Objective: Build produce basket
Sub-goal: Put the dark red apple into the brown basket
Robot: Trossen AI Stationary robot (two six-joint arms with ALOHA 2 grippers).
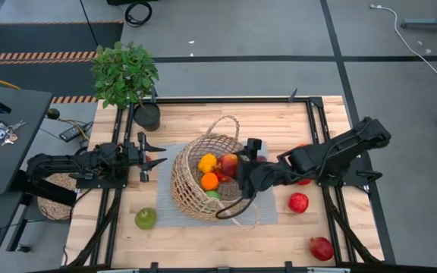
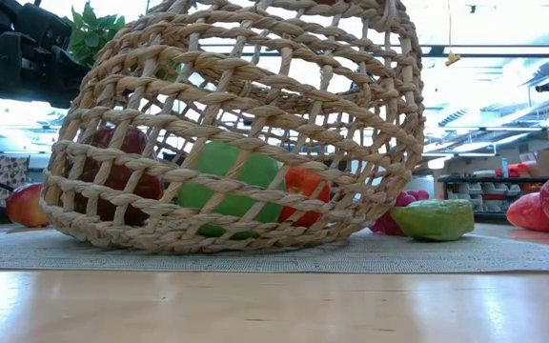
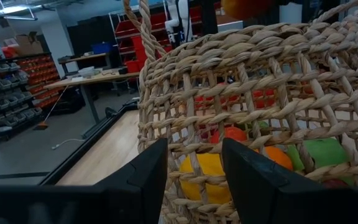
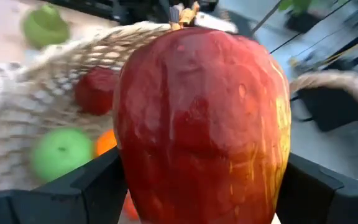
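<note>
Basket (image 1: 203,182) stands upright at frame centre on a grey mat (image 1: 268,211), w/ orange, yellow & green produce inside; right gripper (image 1: 237,168) clamps a red apple (image 1: 228,164) at its mouth; left gripper (image 1: 158,155), fingers apart, sits just left of basket

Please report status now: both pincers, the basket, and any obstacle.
Right pincer shut on red apple, at basket mouth. Left pincer open beside basket wall. Basket stands upright, produce inside. Path into basket looks open.
</note>
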